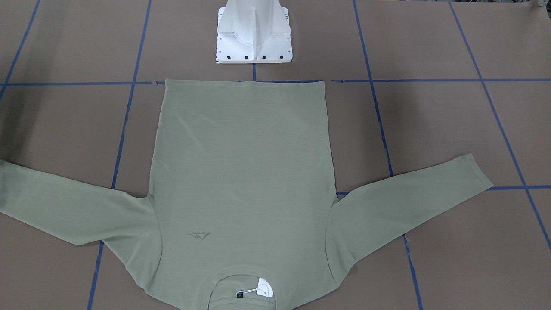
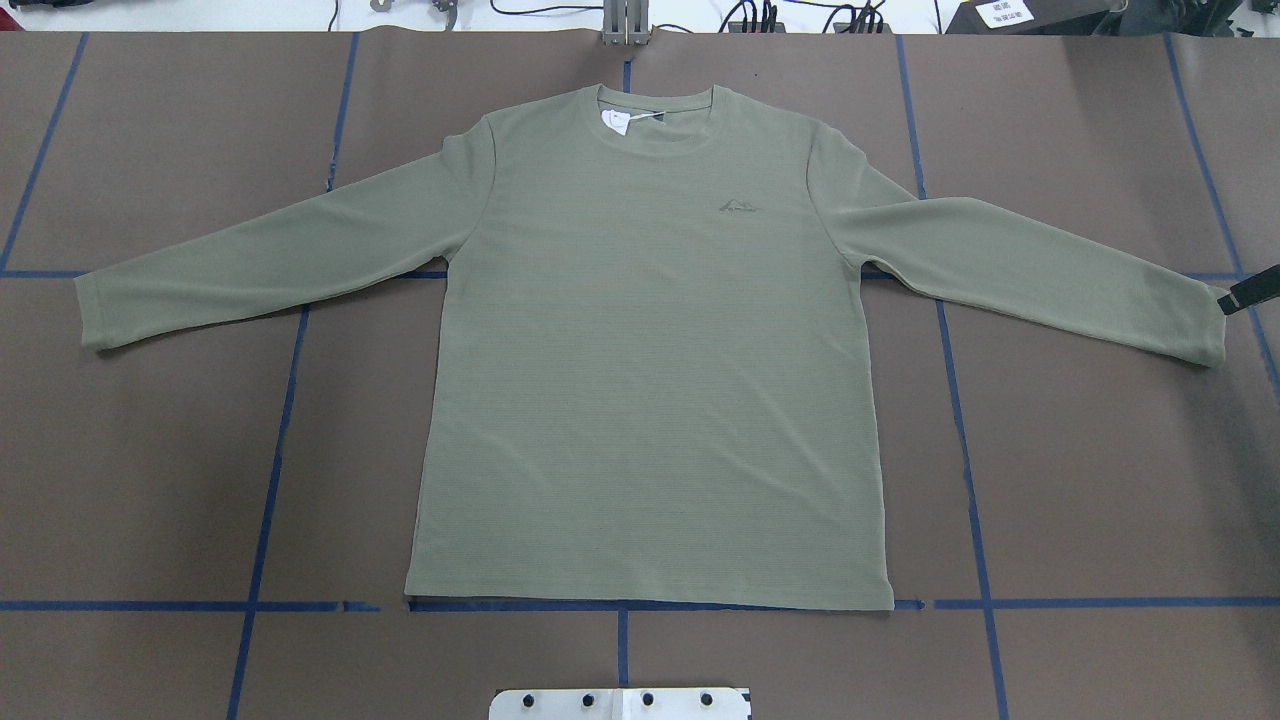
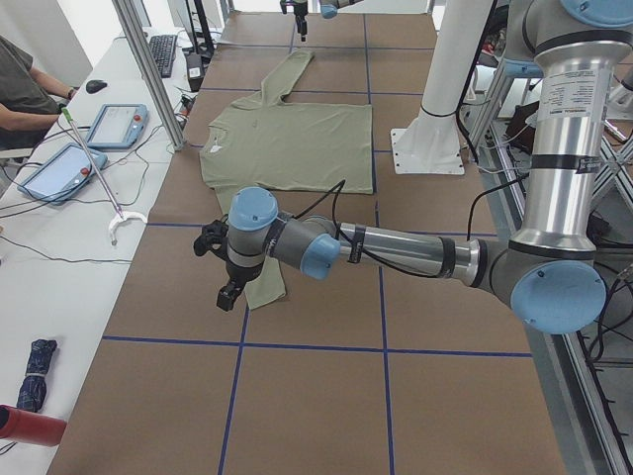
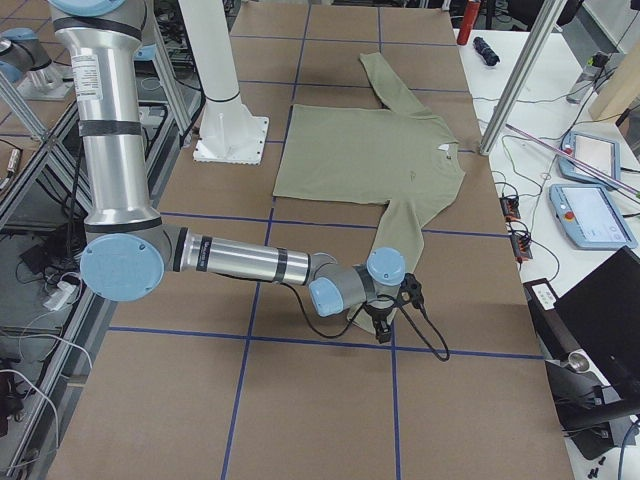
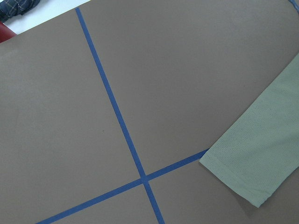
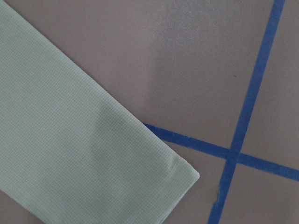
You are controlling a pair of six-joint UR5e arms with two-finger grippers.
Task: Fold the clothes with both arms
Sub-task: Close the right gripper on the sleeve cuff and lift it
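Bench [image 2: 150, 480]: brown, blue tape grid, white pedestal [image 1: 254, 38] at the robot's edge.

Shirt [image 2: 650, 350] flat and face up mid-bench, unfolded. Body's long axis straight out from the pedestal: hem [image 2: 650, 600] toward the robot, collar [image 2: 655, 100] pointing away.

Left arm [image 3: 396, 252] stretched toward the bench's left end, right arm [image 4: 240, 260] mirrored toward the right end.

Left-side sleeve [image 2: 270, 260] and right-side sleeve [image 2: 1030, 270] spread wide. Long axes nearly crosswise to the body, ends slanting a little back toward the robot.

Left claw [image 3: 226, 292] just beside the end of the left-side sleeve, slightly past it, so cloth lies inward toward the body. Cannot tell whether apart or together; seen in the side view only.

Right claw [image 4: 383, 330] at the outer end of the right-side sleeve, only a black sliver in the overhead view. Cannot tell apart or together either. Contact with cloth not shown for either.

Left cuff [image 5: 238, 182] low and right in its wrist view, right cuff [image 6: 173, 186] low and just right of centre in its own; no fingers in either.

Likely key to the next move: each claw nearest its own cuff, then a pull inward along the sleeve axis.
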